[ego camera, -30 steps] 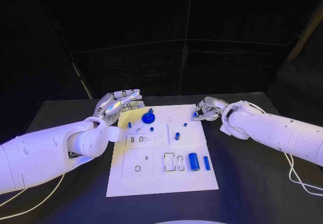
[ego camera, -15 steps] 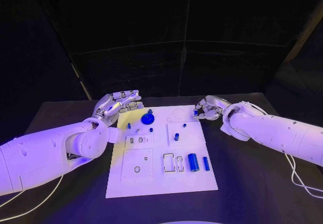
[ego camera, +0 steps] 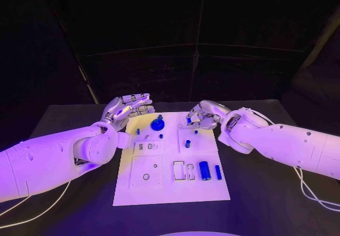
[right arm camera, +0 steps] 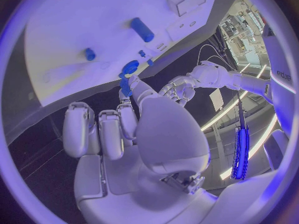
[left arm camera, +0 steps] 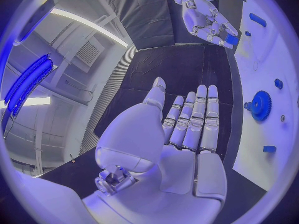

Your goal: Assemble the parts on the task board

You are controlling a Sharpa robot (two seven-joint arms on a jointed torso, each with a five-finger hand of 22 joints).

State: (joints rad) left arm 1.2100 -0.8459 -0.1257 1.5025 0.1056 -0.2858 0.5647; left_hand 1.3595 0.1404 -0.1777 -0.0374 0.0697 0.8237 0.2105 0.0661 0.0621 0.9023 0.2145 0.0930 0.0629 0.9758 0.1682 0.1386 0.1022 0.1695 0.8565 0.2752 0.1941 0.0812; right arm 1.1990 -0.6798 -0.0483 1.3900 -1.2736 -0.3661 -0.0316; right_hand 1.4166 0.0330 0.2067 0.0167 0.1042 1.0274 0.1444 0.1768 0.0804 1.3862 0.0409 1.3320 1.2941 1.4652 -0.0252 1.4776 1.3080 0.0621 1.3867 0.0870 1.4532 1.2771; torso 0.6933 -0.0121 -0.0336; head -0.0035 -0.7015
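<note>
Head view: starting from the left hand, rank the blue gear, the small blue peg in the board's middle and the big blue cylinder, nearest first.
From the left hand:
1. Blue gear, at the board's far end, just beside the hand.
2. Small blue peg, mid-board, toward the right arm's side.
3. Big blue cylinder, near end, right side.

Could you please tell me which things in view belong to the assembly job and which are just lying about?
Job:
white task board
blue gear
large blue cylinder
slim blue bar
small blue part pinched in right hand
open left hand

Lying about:
white cable
black table
</note>
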